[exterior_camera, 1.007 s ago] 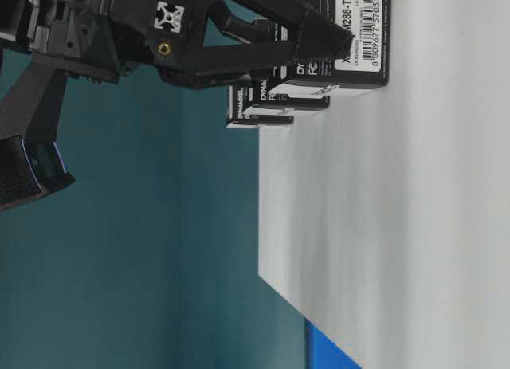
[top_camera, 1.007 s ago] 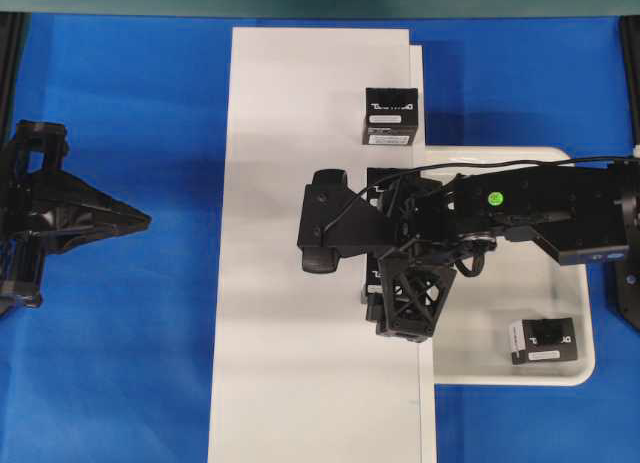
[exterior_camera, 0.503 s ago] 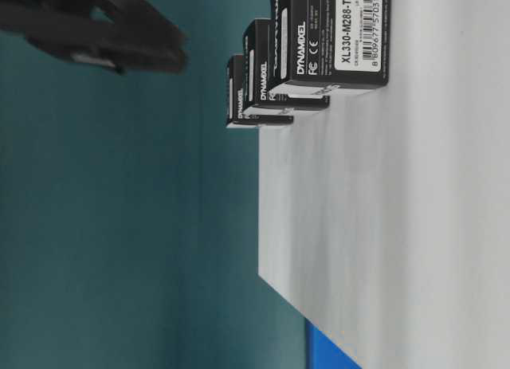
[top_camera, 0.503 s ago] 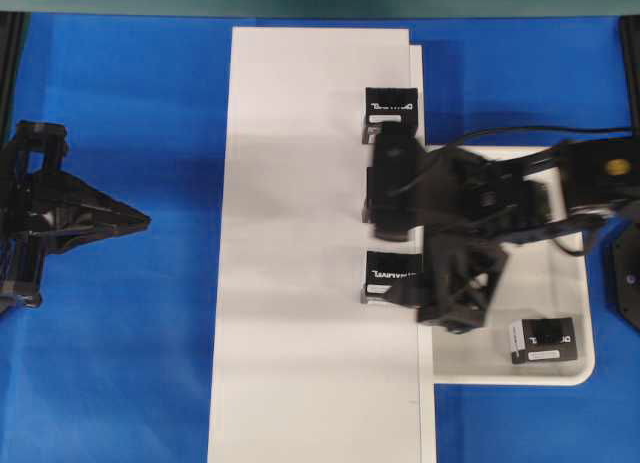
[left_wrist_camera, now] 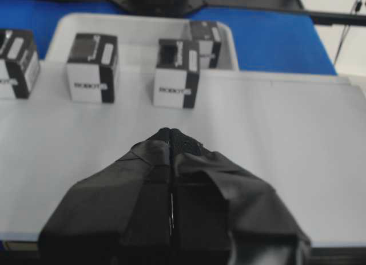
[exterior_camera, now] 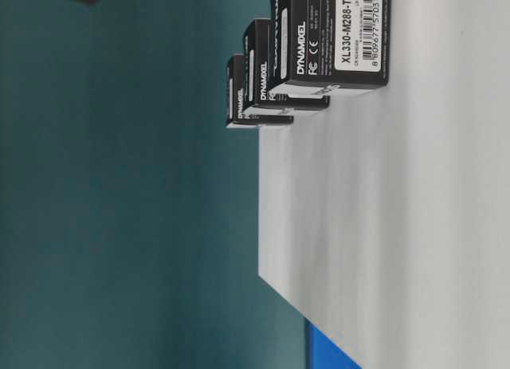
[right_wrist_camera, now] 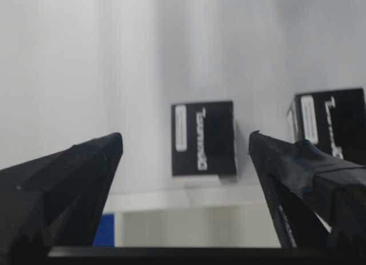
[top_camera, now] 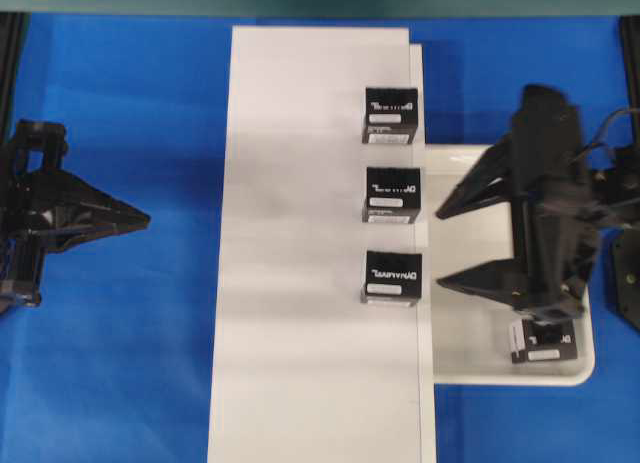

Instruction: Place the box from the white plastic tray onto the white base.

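- Three black boxes stand in a line along the right edge of the white base: a far one, a middle one and a near one. They keep even gaps between them, probably so that the pincer can come down around each one without touching its neighbour.
- One box lies in the white plastic tray, in its near right corner. It is the only one visible there, so it seems to be the next one to carry.
- The right pincer hangs over the tray with its jaws spread wide and nothing between them. The right wrist view shows both fingers apart, with the boxes on the base visible through the gap. Released like this, it is rising away from the near box on the base.
- The left pincer rests over the blue bench, well apart from the boxes. Its fingertips are pressed together and hold nothing. It appears parked to the side, so that it does not disturb the work of the other arm.
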